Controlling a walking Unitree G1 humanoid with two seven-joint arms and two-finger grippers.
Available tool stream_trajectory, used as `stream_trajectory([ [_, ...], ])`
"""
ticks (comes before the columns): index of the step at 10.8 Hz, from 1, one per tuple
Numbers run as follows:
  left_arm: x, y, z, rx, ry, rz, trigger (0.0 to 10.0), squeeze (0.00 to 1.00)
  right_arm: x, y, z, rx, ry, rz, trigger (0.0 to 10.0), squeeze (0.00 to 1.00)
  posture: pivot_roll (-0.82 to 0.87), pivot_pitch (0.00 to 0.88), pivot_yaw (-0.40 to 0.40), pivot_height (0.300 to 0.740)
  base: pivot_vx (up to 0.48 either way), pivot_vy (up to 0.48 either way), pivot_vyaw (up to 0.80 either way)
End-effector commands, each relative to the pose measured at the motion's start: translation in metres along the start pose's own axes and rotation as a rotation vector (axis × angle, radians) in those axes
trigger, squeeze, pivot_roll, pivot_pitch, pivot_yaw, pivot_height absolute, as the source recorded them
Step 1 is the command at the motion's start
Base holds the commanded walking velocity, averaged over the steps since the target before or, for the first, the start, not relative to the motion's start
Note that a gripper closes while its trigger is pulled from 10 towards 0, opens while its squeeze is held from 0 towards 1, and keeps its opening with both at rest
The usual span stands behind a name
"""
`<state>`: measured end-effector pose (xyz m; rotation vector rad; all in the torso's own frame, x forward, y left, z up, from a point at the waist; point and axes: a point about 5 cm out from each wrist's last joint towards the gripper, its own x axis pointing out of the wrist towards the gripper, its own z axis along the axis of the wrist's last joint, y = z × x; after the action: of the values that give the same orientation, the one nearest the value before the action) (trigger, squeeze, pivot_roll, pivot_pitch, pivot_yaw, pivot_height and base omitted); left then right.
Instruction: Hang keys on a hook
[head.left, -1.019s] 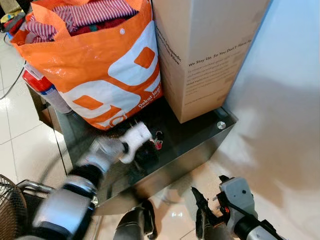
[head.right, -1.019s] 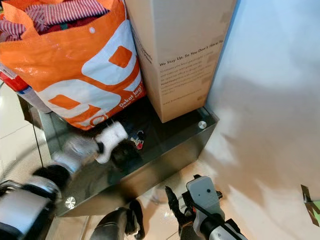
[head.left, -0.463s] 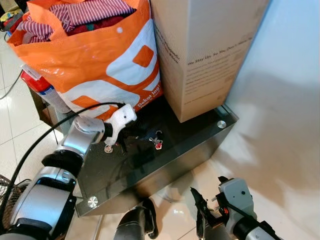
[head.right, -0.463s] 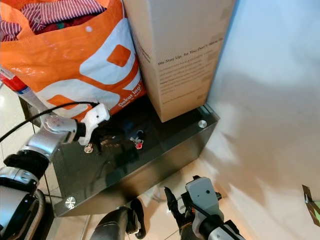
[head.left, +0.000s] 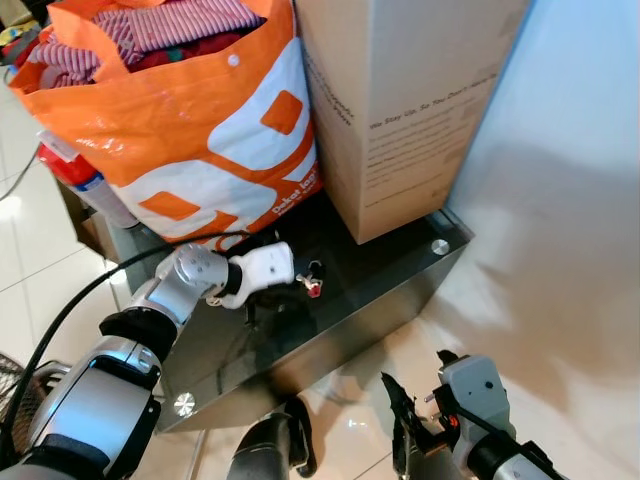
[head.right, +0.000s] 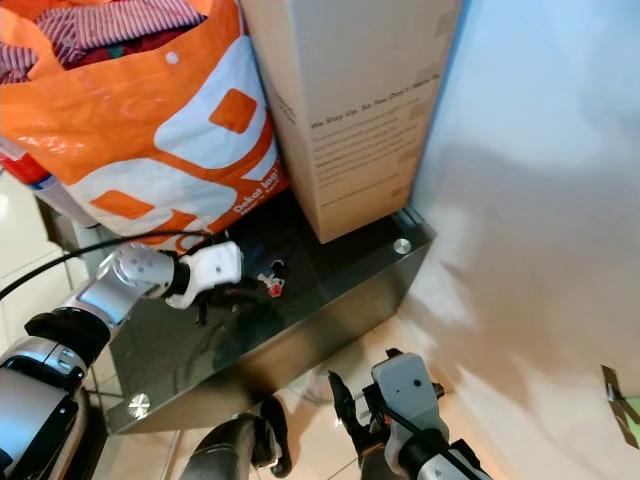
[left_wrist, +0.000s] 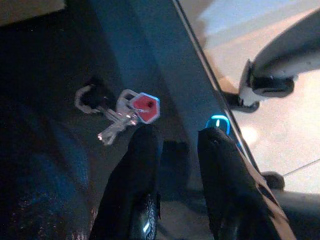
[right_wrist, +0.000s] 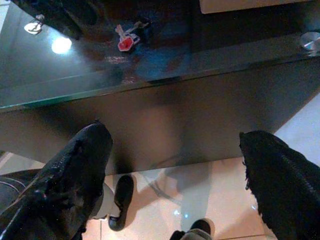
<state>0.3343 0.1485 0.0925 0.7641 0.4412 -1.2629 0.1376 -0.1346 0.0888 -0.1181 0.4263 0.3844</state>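
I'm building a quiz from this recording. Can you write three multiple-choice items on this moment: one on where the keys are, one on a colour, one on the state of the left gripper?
1. Where do the keys lie?
A. on the dark glass table
B. inside the orange bag
C. on the floor

2. What colour is the keys' tag?
A. green
B. red
C. yellow

3. How is the left gripper?
A. shut on the keys
B. open, just short of the keys
C. hanging by the floor

Key: 1 A, they rest on the glass beside the cardboard box; 2 B, the left wrist view shows red; 3 B, its fingers stand apart with nothing between them.
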Motion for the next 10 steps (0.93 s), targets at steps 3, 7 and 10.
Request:
stream_trajectory([
  [3,-0.007,-0.002,-0.011,0.196,0.146,-0.079,10.0,1.00,-0.005,0.005,-0.003,0.024,0.017,-0.003,10.0,0.00,-0.24,0.291,0.162,0.732,0.000,0.000,0.00],
  [7,-0.006,0.003,-0.025,0.412,0.336,0.040,10.0,1.00,-0.005,0.004,-0.005,0.020,0.022,-0.007,10.0,0.00,-0.24,0.287,0.156,0.732,0.000,0.000,0.00],
  [10,-0.005,0.005,-0.030,0.377,0.341,0.148,10.0,0.00,-0.008,0.005,-0.007,0.019,0.030,-0.009,10.0,0.00,-0.25,0.274,0.148,0.732,0.000,0.000,0.00],
])
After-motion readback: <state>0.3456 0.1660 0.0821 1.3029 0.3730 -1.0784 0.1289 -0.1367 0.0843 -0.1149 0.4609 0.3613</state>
